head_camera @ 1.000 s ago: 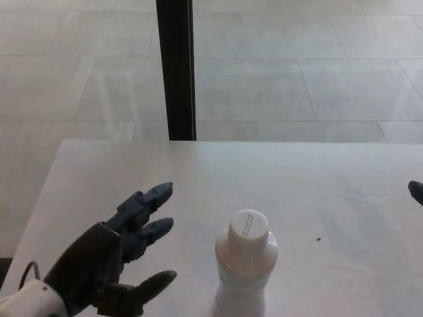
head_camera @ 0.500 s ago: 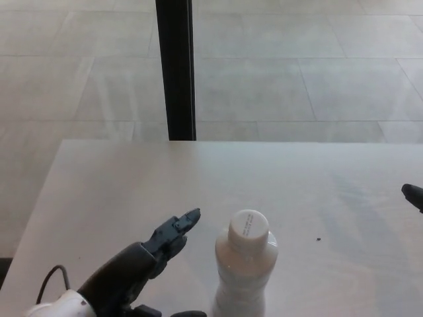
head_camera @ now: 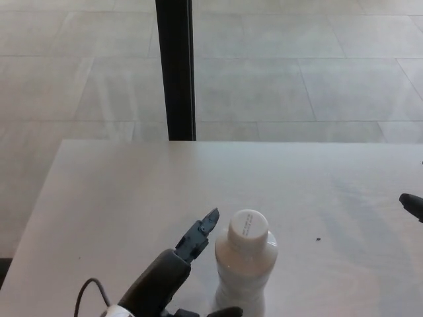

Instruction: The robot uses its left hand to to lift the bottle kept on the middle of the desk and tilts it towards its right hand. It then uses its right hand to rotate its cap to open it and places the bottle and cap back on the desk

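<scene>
Sliding in from seven o'clock, my black left hand (head_camera: 173,274), fingers spread and holding nothing, now flanks the upright white plastic bottle (head_camera: 243,267) mid-surface; I'm reaching, and must next close around it.

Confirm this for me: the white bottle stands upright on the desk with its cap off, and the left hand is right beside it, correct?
Not quite: the cap is on the bottle, as the head view shows. The rest holds: it stands upright on the desk with the left hand beside it.

Left hand (head_camera: 173,274) open beside upright bottle (head_camera: 244,264); cap (head_camera: 248,228) on
</scene>
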Controlling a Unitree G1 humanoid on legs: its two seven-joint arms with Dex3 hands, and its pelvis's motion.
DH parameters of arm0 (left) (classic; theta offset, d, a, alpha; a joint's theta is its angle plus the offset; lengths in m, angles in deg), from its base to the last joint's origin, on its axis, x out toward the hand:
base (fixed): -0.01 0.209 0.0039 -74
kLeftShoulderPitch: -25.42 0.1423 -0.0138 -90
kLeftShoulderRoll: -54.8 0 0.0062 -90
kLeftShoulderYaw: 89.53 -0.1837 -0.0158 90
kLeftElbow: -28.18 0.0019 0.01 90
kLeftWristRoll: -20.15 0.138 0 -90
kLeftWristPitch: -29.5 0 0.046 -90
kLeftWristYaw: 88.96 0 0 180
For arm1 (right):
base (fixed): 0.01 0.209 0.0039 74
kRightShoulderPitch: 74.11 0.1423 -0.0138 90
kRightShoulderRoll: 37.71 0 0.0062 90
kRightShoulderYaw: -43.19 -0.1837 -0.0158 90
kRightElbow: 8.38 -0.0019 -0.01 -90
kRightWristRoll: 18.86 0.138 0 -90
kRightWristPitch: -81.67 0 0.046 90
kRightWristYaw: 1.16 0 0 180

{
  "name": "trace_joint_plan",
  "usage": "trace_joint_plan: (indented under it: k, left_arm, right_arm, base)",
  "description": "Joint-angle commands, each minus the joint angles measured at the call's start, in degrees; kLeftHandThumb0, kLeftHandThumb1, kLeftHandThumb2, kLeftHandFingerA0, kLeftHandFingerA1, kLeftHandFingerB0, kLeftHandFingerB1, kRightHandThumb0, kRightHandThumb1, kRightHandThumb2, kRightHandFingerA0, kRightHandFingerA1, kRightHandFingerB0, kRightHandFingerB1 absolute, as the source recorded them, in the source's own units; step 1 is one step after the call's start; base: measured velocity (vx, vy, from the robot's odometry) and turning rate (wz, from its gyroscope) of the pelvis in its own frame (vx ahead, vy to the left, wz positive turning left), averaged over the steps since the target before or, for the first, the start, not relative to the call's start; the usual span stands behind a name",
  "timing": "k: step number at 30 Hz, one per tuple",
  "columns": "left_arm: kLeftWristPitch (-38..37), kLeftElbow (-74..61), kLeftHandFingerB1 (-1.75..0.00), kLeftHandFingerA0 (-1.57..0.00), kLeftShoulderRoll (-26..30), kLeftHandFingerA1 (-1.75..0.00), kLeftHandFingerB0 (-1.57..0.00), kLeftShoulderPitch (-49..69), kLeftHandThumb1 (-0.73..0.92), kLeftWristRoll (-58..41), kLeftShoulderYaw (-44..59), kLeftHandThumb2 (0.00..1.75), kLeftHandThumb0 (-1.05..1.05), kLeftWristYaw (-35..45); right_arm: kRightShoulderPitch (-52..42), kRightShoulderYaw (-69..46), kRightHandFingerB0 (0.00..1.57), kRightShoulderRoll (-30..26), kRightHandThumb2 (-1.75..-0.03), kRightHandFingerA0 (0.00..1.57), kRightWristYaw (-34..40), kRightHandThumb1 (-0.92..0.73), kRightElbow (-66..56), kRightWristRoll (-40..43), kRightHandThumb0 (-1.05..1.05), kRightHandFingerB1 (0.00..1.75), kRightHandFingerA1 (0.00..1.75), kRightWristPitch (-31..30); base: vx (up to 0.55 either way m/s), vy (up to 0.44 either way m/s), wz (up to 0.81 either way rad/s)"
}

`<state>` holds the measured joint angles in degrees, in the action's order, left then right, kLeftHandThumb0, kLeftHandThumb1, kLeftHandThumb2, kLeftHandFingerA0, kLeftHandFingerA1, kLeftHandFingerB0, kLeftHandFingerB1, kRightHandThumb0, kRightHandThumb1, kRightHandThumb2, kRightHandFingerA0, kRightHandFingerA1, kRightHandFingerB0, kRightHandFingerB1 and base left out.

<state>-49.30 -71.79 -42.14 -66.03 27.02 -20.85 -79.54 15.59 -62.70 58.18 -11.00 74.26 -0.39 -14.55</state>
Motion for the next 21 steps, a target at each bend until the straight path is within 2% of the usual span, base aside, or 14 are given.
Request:
trace_joint_plan:
  k: [1, 3, 7, 8, 9, 11, 12, 13, 14, 15, 17, 18, 21]
  left_arm:
    - [-1.88, 3.43, 0.00, 0.00, -5.88, 0.00, 0.00, 1.19, 0.60, 4.13, 2.16, 0.59, -1.04, -10.30]
    - [-0.50, 2.96, 0.00, 0.00, -8.69, 0.00, 0.00, 1.28, 0.56, 3.31, 2.72, 0.59, -1.04, -11.19]
    - [-3.27, 4.28, 0.00, 0.00, -12.37, 0.00, 0.00, 1.43, 0.55, 2.22, 3.06, 0.58, -1.03, -11.41]
    - [-4.63, 5.42, 0.00, 0.00, -13.92, -0.14, 0.00, 1.18, 0.56, 1.80, 2.43, 1.02, -0.96, -11.38]
    - [-4.86, 5.45, 0.00, 0.00, -14.11, -0.14, 0.00, 1.26, 0.56, 1.91, 2.60, 1.02, -0.96, -11.30]
    - [-3.94, 5.66, -0.01, 0.00, -14.69, -0.16, 0.00, 1.46, 0.57, 2.25, 1.11, 1.00, -0.96, -10.15]
    - [-4.73, 6.23, -0.06, 0.00, -14.63, -0.22, 0.00, 1.45, 0.54, 2.85, 0.53, 0.98, -0.94, -10.22]
    - [-4.73, 6.57, 0.00, 0.00, -14.77, 0.00, 0.00, 1.37, 0.44, 2.92, 0.11, 0.75, -0.99, -10.08]
    - [-5.49, 7.12, 0.00, 0.00, -14.65, 0.00, 0.00, 1.20, 0.43, 3.12, -0.02, 0.75, -0.98, -10.23]
    - [-5.72, 7.50, 0.00, 0.00, -14.76, 0.00, 0.00, 1.07, 0.51, 3.18, -0.21, 0.57, -0.96, -10.36]
    - [-6.02, 7.70, 0.00, 0.00, -14.88, 0.00, 0.00, 1.05, 0.51, 3.16, -0.31, 0.57, -0.96, -10.58]
    - [-7.11, 8.63, -0.05, 0.00, -14.99, -0.20, 0.00, 0.64, 0.53, 1.92, -0.15, 0.98, -0.89, -9.42]
    - [-9.20, 9.59, 0.00, 0.00, -14.97, -0.12, 0.00, 0.06, 0.57, 1.38, -0.59, 0.97, -0.92, -8.18]
  right_arm:
    - [-1.27, -1.95, 0.32, 0.70, -0.65, 0.37, 0.74, -0.82, -0.55, 2.02, -0.79, 0.30, 0.52, -1.20]
    - [-1.43, -1.71, 0.31, 0.77, -0.65, 0.36, 0.72, -0.82, -0.86, 1.53, -0.79, 0.30, 0.51, -1.37]
    - [-1.64, -1.40, 0.31, 1.06, -0.65, 0.39, 0.66, -0.82, -1.18, 1.09, -0.79, 0.30, 0.52, -1.43]
    - [-1.84, -1.16, 0.32, 1.11, -0.65, 0.39, 0.51, -0.82, -1.19, 0.66, -0.80, 0.31, 0.53, -0.96]
    - [-1.81, -0.97, 0.32, 1.22, -0.65, 0.39, 0.55, -0.82, -1.25, 0.55, -0.80, 0.31, 0.53, -0.94]
    - [-2.17, -0.46, 0.32, 1.51, -0.65, 0.39, 0.49, -0.82, -1.57, 0.35, -0.80, 0.30, 0.53, -0.87]
    - [-2.32, -0.23, 0.31, 1.41, -0.65, 0.38, 0.20, -0.82, -1.64, 0.09, -0.80, 0.30, 0.54, -0.44]
    - [-2.44, -0.02, 0.31, 1.39, -0.65, 0.38, 0.65, -0.82, -1.81, -0.57, -0.80, 0.31, 0.53, -0.42]
    - [-2.21, 0.10, 0.32, 1.53, -0.65, 0.38, 0.66, -0.82, -1.80, -0.46, -0.80, 0.31, 0.54, -0.42]
    - [-2.21, 0.11, 0.32, 1.52, -0.65, 0.38, 0.68, -0.82, -1.73, -0.57, -0.79, 0.31, 0.54, -0.27]
    - [-2.12, 0.13, 0.32, 1.37, -0.65, 0.38, 0.69, -0.82, -1.87, -0.65, -0.79, 0.31, 0.54, -0.36]
    - [-2.08, 0.09, 0.32, 1.38, -0.65, 0.38, 0.80, -0.82, -2.08, -0.60, -0.79, 0.31, 0.55, -0.45]
    - [-2.03, 0.33, 0.30, 0.78, -0.65, 0.38, 0.71, -0.82, -2.05, -1.39, -0.80, 0.30, 0.54, -0.39]
  base:
    - [0.00, 0.000, 0.00]
    - [0.00, 0.000, 0.00]
    - [0.00, 0.000, 0.00]
    - [0.00, 0.000, 0.00]
    - [0.00, 0.000, 0.00]
    - [0.00, 0.000, 0.00]
    - [0.00, 0.000, 0.00]
    - [0.00, 0.000, 0.00]
    - [0.00, 0.000, 0.00]
    - [0.00, 0.000, 0.00]
    - [0.00, 0.000, 0.00]
    - [0.00, 0.000, 0.00]
    - [0.00, 0.000, 0.00]
